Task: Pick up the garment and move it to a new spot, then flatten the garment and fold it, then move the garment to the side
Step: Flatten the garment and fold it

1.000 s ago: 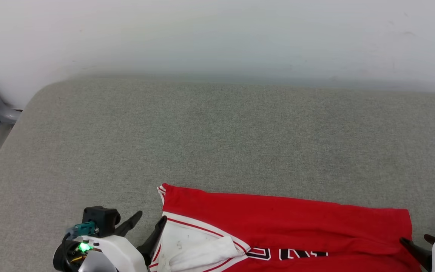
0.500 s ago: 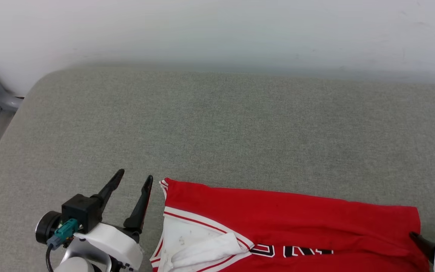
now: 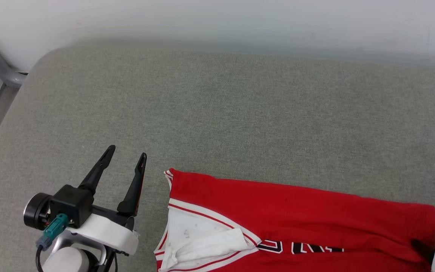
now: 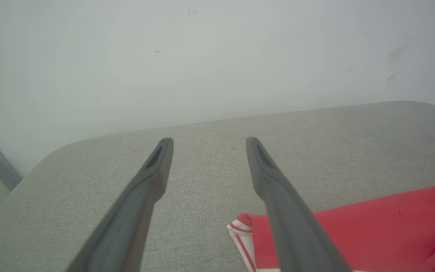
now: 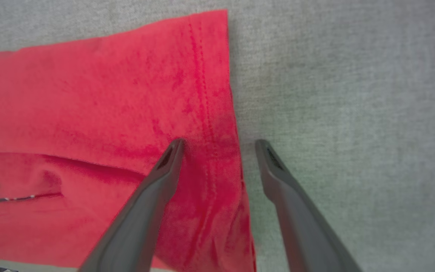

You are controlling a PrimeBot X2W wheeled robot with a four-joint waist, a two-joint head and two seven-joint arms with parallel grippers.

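The red jersey T-shirt with white trim lies on the grey fabric surface, while the left gripper hovers just beside it, fingers spread wide and empty, and the right gripper points down, equally spread, straddling the red hem.

Grey padded surface, red garment lying on it
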